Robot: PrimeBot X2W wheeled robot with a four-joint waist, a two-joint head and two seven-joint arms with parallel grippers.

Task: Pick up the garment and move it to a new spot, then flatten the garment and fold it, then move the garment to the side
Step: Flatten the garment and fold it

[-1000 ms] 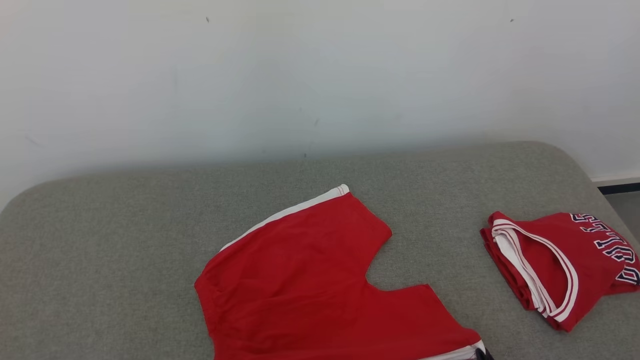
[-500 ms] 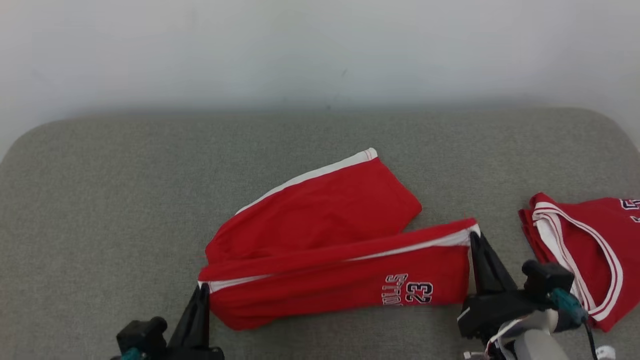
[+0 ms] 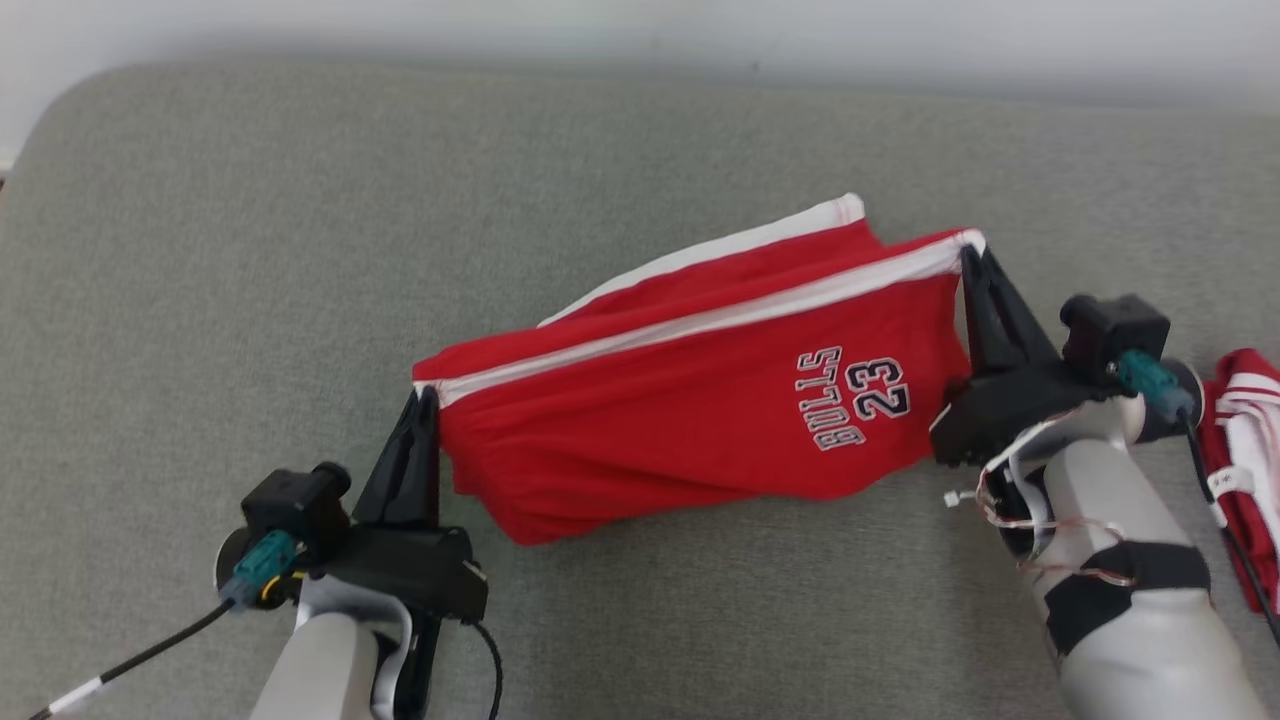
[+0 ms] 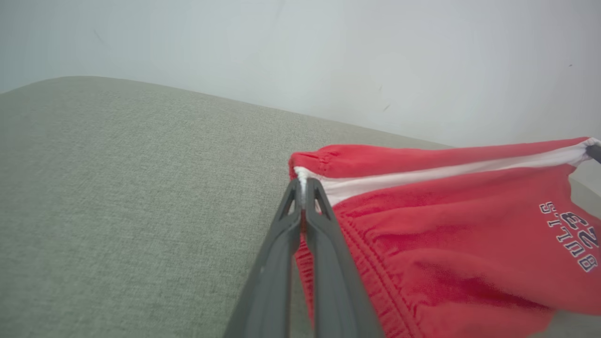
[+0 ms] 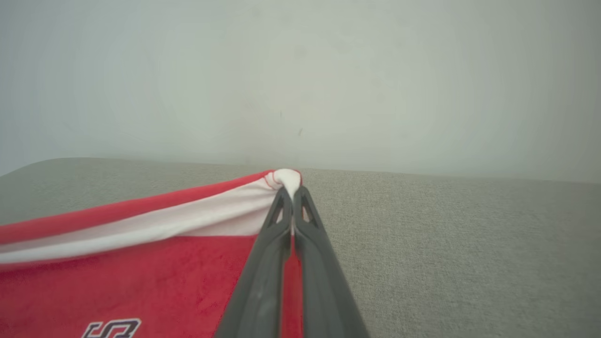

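The left fingers (image 3: 405,470) are closed tight on the waistband corner of the red Bulls shorts (image 3: 700,430). The right fingers (image 3: 990,310), also closed, pinch the white-striped hem corner. The shorts stretch between them, mid grey surface (image 3: 200,250).

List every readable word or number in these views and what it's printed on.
"BULLS": on the red shorts, dark letters edged white.
"23": same shorts, beside the word.
On the folded red garment: nothing readable on its visible part.
White cable tags: too small to read.
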